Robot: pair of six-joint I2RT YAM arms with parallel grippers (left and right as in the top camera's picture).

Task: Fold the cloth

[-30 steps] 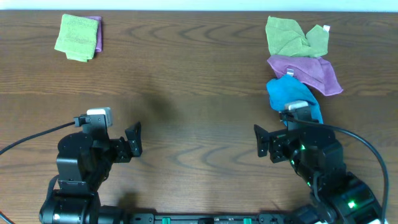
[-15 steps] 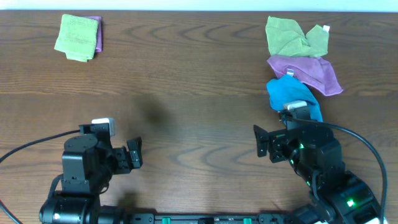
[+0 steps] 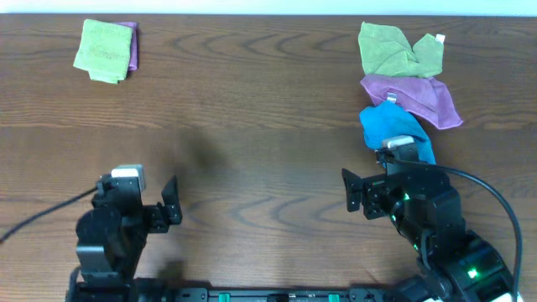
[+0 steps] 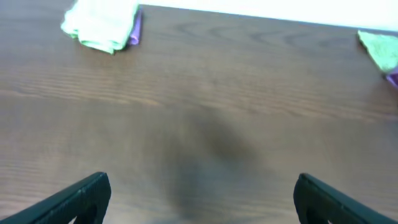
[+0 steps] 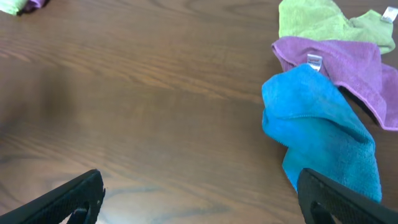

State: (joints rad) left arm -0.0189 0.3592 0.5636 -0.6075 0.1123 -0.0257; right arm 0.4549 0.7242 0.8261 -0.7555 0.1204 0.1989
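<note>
- Left claw (image 3: 173, 201) is held spread over the desk (image 3: 252, 109).
- Right claw (image 3: 349, 191) is held spread, near the blue cloth (image 3: 393, 130).
- Blue cloth, purple cloth (image 3: 415, 96) and green cloth (image 3: 394, 49) are overlapped, crumpled, far right.

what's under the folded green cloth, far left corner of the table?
A purple cloth. Only a narrow strip of it shows, along the right edge of the folded green cloth. The rest is covered, so its shape and whether it is folded cannot be told.
</note>
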